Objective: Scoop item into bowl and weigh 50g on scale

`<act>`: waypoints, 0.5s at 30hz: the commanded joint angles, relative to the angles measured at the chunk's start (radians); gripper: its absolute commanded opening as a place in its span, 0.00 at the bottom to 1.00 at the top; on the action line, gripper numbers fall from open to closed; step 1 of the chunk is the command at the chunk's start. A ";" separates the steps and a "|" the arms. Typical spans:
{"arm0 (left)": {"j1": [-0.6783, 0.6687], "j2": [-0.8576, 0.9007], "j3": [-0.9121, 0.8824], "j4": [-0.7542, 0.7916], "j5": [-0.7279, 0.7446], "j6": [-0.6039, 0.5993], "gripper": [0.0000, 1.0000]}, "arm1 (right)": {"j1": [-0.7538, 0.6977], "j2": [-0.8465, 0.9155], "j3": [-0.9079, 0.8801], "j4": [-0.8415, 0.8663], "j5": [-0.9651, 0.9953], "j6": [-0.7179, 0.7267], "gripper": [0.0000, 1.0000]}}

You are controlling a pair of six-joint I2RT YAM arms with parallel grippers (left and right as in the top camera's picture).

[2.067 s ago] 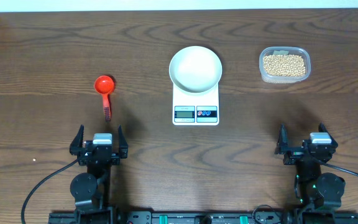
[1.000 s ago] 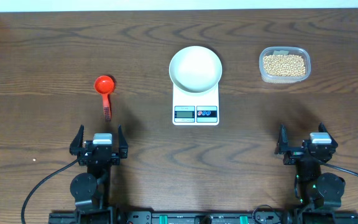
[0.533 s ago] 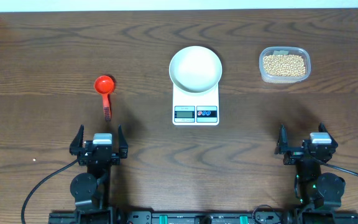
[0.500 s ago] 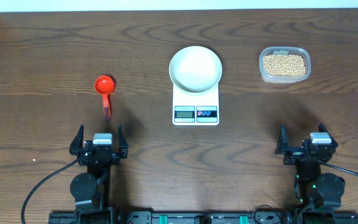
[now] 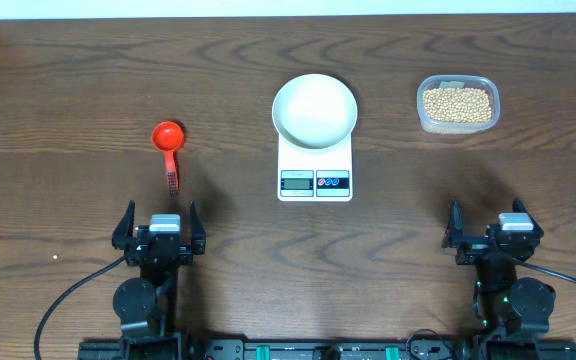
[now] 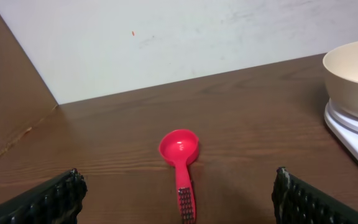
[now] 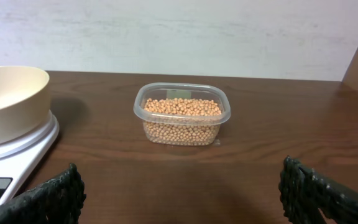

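Overhead, we see our left tool [image 5: 159, 216] and right tool [image 5: 490, 216] released and empty; the bowl [image 5: 314, 108] rests on the scale [image 5: 314, 165].

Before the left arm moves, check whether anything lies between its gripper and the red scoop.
Nothing visible does. Only bare table lies between the open left gripper and the red scoop; the scale and bowl stand off to the right.

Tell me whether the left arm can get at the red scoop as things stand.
Probably yes. The red scoop lies straight ahead of the open left gripper, handle toward it, with only bare table between; the scale sits off to the side.
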 commanded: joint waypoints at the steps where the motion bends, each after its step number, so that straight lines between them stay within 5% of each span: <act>1: 0.005 -0.007 -0.017 -0.033 0.002 -0.010 0.97 | 0.006 -0.006 -0.005 0.001 0.001 0.006 0.99; 15: 0.005 -0.007 -0.014 -0.032 0.002 -0.048 0.98 | 0.006 -0.006 -0.005 0.001 0.001 0.006 0.99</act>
